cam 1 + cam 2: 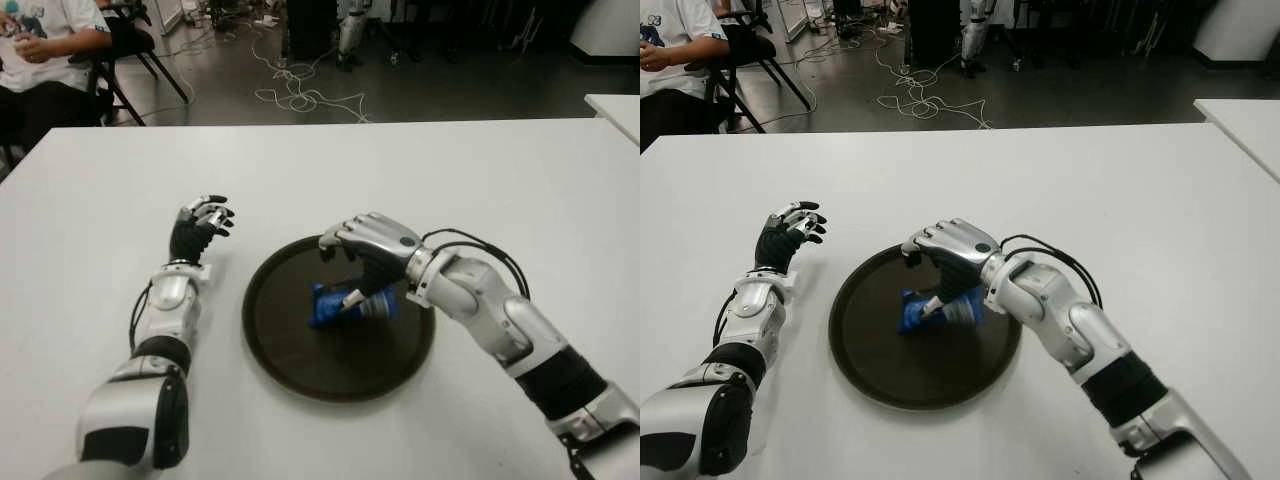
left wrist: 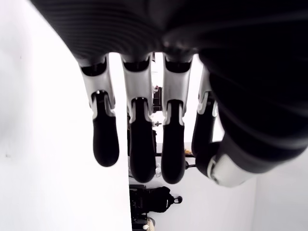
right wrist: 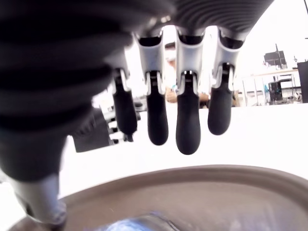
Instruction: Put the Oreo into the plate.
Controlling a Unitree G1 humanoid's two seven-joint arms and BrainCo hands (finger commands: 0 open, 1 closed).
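Observation:
The Oreo (image 1: 337,304) is a blue pack lying flat in the middle of the dark round plate (image 1: 272,342) on the white table (image 1: 460,170). My right hand (image 1: 343,272) hovers over the pack. Its fingers (image 3: 186,126) hang loosely extended with nothing between them, and its thumb tip points down at the pack's top. In the right wrist view the blue Oreo (image 3: 131,224) shows below the fingers, apart from them. My left hand (image 1: 206,222) shows to the left of the plate, its fingers (image 2: 140,144) relaxed and empty.
A seated person (image 1: 45,45) and a chair (image 1: 130,45) are beyond the table's far left corner. Cables (image 1: 300,92) lie on the floor behind. A second white table's corner (image 1: 615,108) shows at the far right.

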